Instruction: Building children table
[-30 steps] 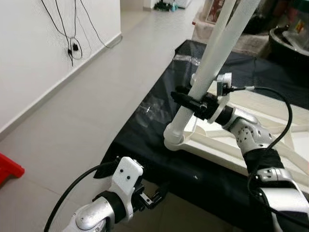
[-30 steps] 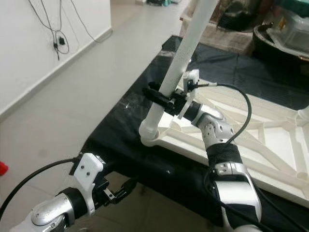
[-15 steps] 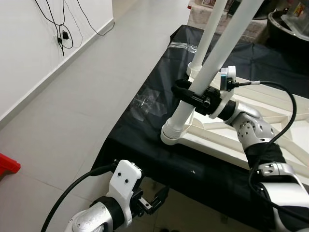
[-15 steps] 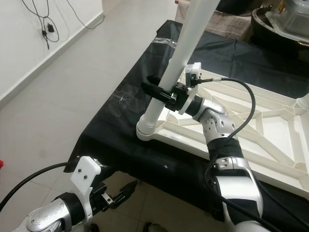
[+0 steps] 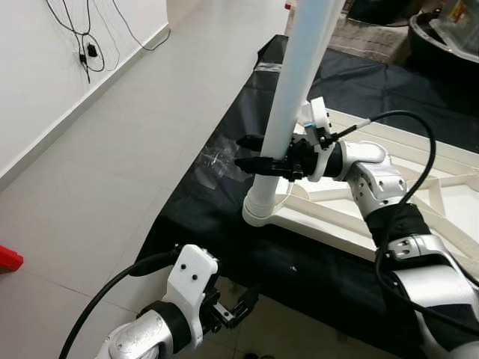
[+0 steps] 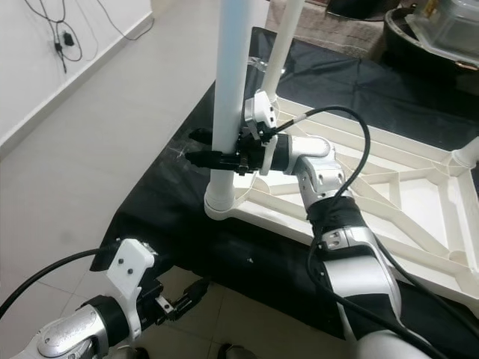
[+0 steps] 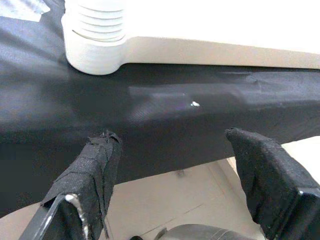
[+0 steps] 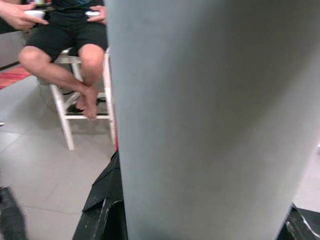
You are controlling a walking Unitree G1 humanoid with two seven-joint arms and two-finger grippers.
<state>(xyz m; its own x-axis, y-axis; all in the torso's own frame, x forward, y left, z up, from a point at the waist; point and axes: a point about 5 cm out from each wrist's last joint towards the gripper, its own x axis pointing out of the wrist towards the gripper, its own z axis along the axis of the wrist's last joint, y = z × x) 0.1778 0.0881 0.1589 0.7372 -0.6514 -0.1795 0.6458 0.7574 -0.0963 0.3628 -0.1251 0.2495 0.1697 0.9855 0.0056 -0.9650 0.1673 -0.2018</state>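
A white plastic tabletop [image 6: 419, 202] lies upside down on a surface covered with black cloth [image 5: 217, 187]. A white table leg [image 5: 288, 97] stands nearly upright in the near-left corner socket [image 5: 258, 209]. My right gripper [image 5: 247, 150] is shut on this leg just above the socket, one black finger on each side. The leg [image 8: 210, 115] is very close in the right wrist view. A second leg [image 6: 283, 34] stands at the far corner. My left gripper [image 5: 243, 305] hangs open, low in front of the cloth's edge, its fingers [image 7: 95, 165] apart and holding nothing.
Grey tiled floor [image 5: 112, 172] stretches to the left, up to a white wall with hanging cables [image 5: 86, 45]. A red object [image 5: 7, 258] lies at the left edge. Dark containers [image 5: 441, 30] stand at the back right. A person sits on a white stool [image 8: 75, 45].
The leg has swung from a rightward lean to nearly upright in its socket, and my right gripper turned with it. The camera shifted a little. The left arm stayed low.
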